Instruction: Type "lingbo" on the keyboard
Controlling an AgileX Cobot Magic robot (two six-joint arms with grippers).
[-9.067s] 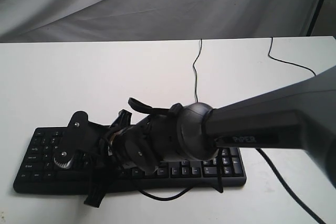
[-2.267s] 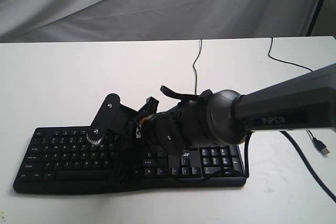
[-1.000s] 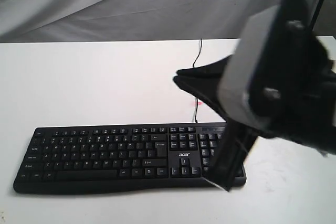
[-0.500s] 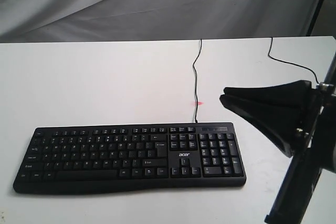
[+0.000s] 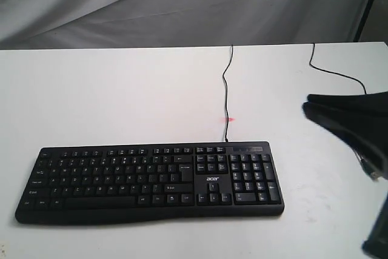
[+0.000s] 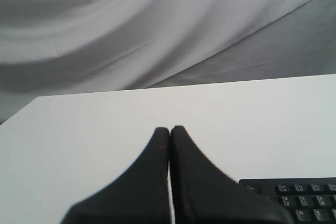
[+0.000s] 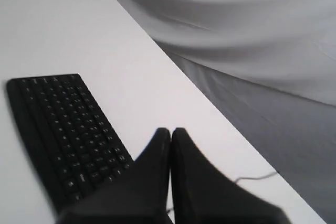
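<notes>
The black keyboard (image 5: 148,183) lies flat near the table's front edge, all its keys uncovered and the white logo showing. Its thin cable (image 5: 225,89) runs to the back of the table. My right gripper (image 5: 307,107) hangs shut at the far right, above the table and to the right of the number pad, touching nothing. In the right wrist view the gripper (image 7: 171,129) has its fingers pressed together, and the keyboard (image 7: 63,129) is off to one side. The left gripper (image 6: 169,128) is shut and empty above bare table, with a keyboard corner (image 6: 294,198) beside it. It is outside the exterior view.
A loose black cable (image 5: 333,72) curves over the table's back right part. A small red spot (image 5: 230,119) sits on the table beside the keyboard cable. Grey cloth (image 5: 182,4) hangs behind the white table (image 5: 121,101).
The right arm, which lay across the keyboard, has swung up and back to the right edge. The keyboard is now wholly uncovered and has not moved.
</notes>
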